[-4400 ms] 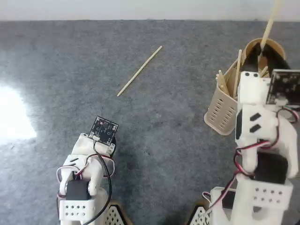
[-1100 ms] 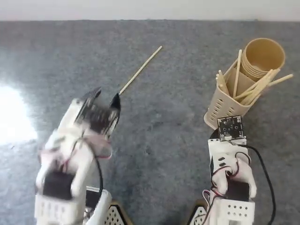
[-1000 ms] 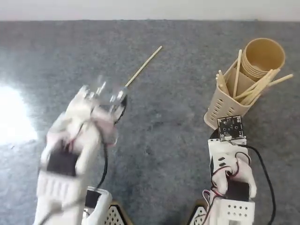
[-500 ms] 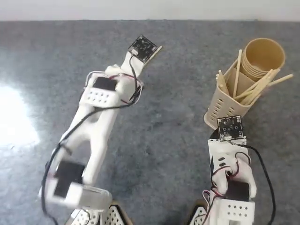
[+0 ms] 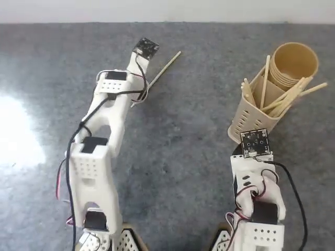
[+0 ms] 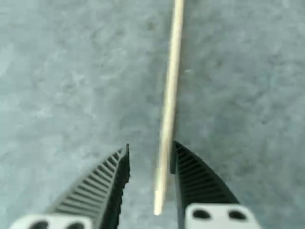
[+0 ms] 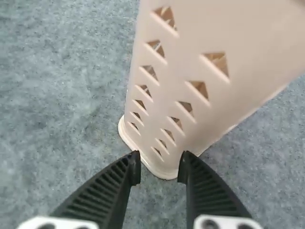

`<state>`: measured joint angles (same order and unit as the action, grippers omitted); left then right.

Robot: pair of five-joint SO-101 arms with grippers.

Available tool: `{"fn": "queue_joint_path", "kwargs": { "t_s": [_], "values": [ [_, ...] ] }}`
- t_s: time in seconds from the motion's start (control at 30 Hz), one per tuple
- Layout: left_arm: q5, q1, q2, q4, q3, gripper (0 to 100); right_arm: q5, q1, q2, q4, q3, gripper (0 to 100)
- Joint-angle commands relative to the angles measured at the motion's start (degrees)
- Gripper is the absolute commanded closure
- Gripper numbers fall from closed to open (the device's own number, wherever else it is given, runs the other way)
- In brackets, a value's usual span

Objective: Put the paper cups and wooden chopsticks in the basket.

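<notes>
One wooden chopstick (image 5: 168,63) lies slantwise on the grey carpet at the back middle. My left arm (image 5: 112,99) is stretched out over its near end. In the left wrist view the chopstick (image 6: 170,90) runs between the fingers of my left gripper (image 6: 150,151), which is open low over the carpet. The beige basket (image 5: 250,119) stands at the back right, holding stacked paper cups (image 5: 294,61) and several chopsticks (image 5: 285,99). My right gripper (image 7: 159,161) is open with nothing held, its tips right at the foot of the basket (image 7: 200,62).
The right arm (image 5: 256,178) is folded back near the front edge, just in front of the basket. Grey carpet (image 5: 199,136) lies between the two arms. A bright glare patch (image 5: 15,130) shows at the left.
The left arm swung out from its folded pose near the front to the lone chopstick. The right arm, earlier over the basket with a chopstick, has let go of the chopstick and drawn back down.
</notes>
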<state>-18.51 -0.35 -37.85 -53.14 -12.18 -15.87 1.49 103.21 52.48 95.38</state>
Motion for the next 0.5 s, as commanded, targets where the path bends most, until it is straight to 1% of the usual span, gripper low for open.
{"fn": "queue_joint_path", "kwargs": {
  "t_s": [0.0, 0.13, 0.33, 0.47],
  "values": [
    [-1.7, 1.0, -0.7, -4.7, -6.8, 87, -0.8, -0.4, 0.6, -1.1, 1.1, 86.1],
    [-1.7, 1.1, -1.5, -7.3, -10.9, 87, -0.8, -0.4, 0.6, -1.1, 1.1, 86.1],
    [-1.7, 1.5, -2.3, -7.0, -11.6, 87, -0.8, -0.4, 0.6, -1.1, 1.1, 86.1],
    [-1.7, 1.5, -6.9, -7.6, -13.5, 87, -0.8, -0.4, 0.5, -1.1, 1.1, 86.1]
  ]
}}
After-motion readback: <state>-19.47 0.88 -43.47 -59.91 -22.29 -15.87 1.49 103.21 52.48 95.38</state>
